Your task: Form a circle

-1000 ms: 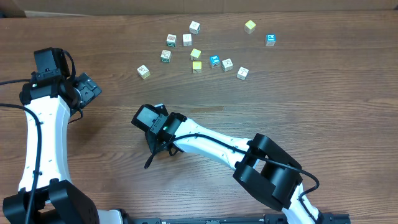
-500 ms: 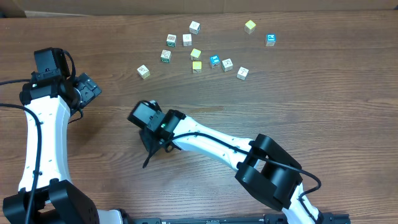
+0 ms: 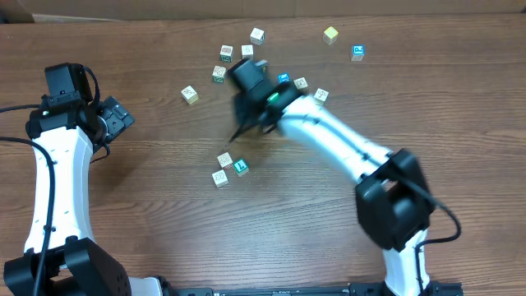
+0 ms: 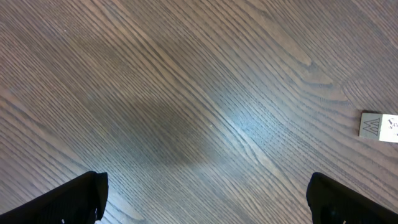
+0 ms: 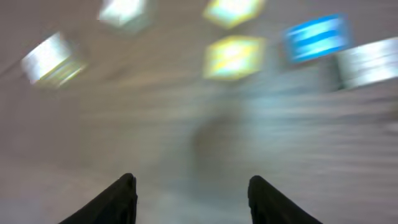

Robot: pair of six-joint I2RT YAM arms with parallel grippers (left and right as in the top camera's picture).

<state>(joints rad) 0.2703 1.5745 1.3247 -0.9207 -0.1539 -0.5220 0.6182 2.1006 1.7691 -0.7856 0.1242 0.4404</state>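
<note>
The right gripper [image 5: 191, 186] stands open: its two dark fingers are parted with only wood between them and nothing held (the wrist view is badly smeared, so little finer can be read). Just ahead of the fingertips lies a yellow cube [image 5: 233, 56], with a second yellow cube [image 5: 233, 9] beyond it. A blue cube [image 5: 317, 34] sits ahead and to the right, a whitish cube [image 5: 367, 62] further right again, and a pale cube [image 5: 53, 59] ahead to the left. Seen from overhead, this gripper hangs over the scattered loose cubes at the far side of the table [image 3: 148, 222].

Behind it, back toward the arm's base and well apart from the fingers, lies the circle [image 3: 227, 164]. It is a tight little cluster of whitish printed cubes, two of them, with a green-faced cube [image 3: 240, 167] on its right side. The cubes sit just beside one another; whether they touch I cannot tell.

Far off to the left, the left gripper [image 4: 205, 196] is spread wide over bare wood, gripping nothing. Ahead of it and to its right lies a zigzag-printed cube [image 4: 378, 126], well clear of both fingers.
</note>
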